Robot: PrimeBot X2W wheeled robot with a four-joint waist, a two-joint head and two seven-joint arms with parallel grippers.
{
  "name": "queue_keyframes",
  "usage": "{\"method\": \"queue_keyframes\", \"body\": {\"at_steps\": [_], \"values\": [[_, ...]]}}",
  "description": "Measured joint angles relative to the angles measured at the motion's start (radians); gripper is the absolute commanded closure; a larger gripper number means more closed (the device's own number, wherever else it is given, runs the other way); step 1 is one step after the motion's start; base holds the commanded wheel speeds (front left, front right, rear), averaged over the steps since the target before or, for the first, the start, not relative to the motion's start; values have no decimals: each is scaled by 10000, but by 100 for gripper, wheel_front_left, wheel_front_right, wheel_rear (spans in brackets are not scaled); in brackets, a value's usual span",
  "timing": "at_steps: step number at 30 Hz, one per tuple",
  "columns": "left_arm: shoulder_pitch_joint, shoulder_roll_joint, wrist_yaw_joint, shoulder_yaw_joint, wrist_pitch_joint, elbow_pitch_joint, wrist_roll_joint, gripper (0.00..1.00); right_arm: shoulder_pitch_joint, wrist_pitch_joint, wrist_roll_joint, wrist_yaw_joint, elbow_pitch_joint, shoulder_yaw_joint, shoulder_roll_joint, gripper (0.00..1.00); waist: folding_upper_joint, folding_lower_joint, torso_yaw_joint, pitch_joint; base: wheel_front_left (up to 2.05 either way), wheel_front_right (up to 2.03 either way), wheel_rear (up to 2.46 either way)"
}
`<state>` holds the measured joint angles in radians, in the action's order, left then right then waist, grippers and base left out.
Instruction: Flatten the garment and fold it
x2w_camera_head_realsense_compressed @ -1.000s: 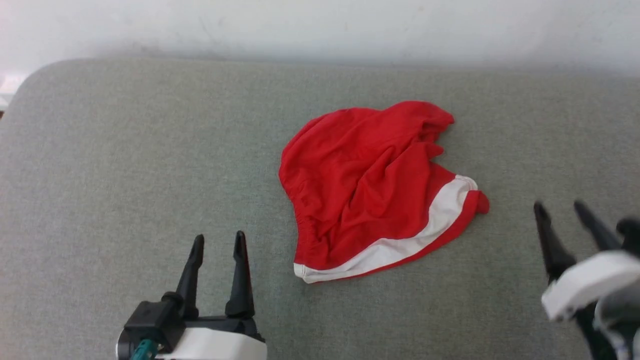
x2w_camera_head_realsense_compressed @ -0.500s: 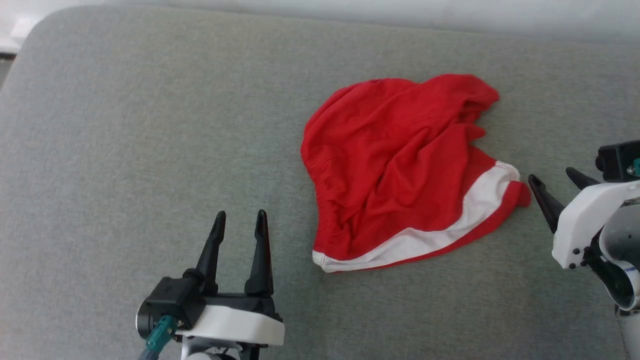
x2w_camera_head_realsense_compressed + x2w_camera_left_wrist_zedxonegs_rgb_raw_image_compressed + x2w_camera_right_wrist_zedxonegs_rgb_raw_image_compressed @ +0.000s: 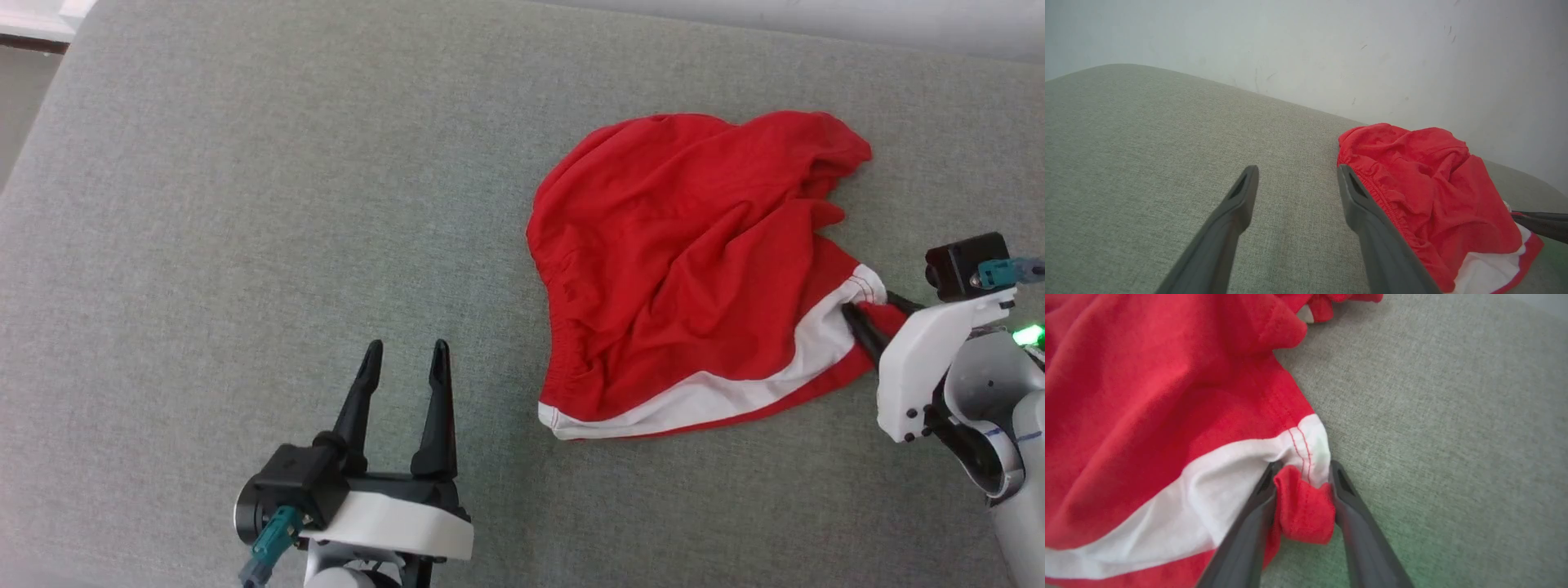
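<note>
From my station this reads as a plain indoor room, more domestic than workshop or lab, though I can't pin it down further. The work lies on a broad surface (image 3: 245, 204) covered in grey-green woven fabric, with a rounded far-left corner. I can't tell whether it is a bed, a couch seat or a cloth-covered tabletop. Along its far side stands a bare white painted wall (image 3: 1331, 49) with a few scuffs. A crumpled red garment (image 3: 694, 245) with a white band lies on the fabric, ordinary household laundry. A white ledge (image 3: 37, 16) shows past the far-left corner.
</note>
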<state>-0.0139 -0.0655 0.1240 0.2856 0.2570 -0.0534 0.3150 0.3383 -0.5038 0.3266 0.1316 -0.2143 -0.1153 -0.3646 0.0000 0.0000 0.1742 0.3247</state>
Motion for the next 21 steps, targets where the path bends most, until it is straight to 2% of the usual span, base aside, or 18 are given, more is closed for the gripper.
{"method": "queue_keyframes", "body": {"at_steps": [1, 7, 13, 18, 21], "values": [[-19, 6, 0, -10, 0, 15, 0, 0, 45, 71, 15, 0, -61, -23, 4, 100, 0, 0, 1, -5, 0, 0, 0], [-86, 31, -15, -102, 0, 105, -4, 0, 79, 593, 36, 0, -59, -90, 6, 100, 0, 0, -86, -154, 0, 0, 0], [-70, 63, -105, -121, 0, 257, -4, 0, -178, 1333, 59, 0, 982, 176, -121, 100, 0, 0, -281, -527, 0, 0, 0], [137, 71, -178, -163, 0, 378, -4, 0, -1672, 1620, 59, 0, 2080, 610, -19, 100, 0, -1, -444, -928, 0, 0, 0], [252, 75, -234, -176, 0, 410, -4, 0, -2960, 1607, 58, 0, 2568, 932, 267, 100, 0, -2, -518, -1145, 0, 0, 0]]}}
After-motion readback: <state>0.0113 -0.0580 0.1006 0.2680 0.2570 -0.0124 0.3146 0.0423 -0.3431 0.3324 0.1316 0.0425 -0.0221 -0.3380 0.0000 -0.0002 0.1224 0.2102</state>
